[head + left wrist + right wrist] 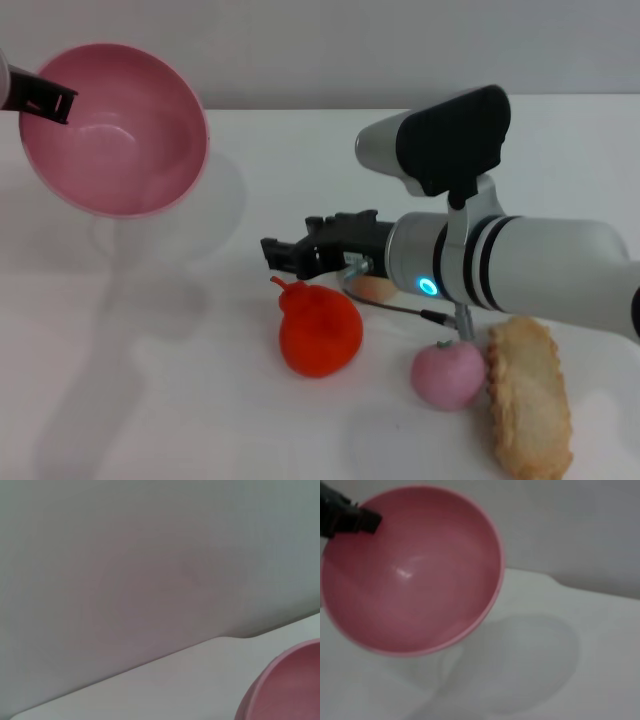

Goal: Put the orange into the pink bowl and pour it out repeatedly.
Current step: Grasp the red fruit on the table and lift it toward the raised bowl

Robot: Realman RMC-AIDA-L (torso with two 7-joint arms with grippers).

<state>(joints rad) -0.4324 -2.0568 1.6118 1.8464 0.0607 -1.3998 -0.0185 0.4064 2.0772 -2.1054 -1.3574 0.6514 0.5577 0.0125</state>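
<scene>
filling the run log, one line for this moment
left end effector: holds pink bowl tilted, empty | orange: on table | right end effector: above orange

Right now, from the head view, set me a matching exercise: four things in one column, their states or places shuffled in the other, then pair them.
Things:
1. pink bowl
2. orange
3. right claw
4. pastry

States or places:
A. resting on the table, just under a claw's tips
B. lying flat beside the pink peach-like fruit
C. hovering above the table, pointing toward the robot's left
D. held up off the table, tilted, empty, gripped at its rim by the left claw

Pairs: 1-D, 2-A, 3-C, 4-B
</scene>
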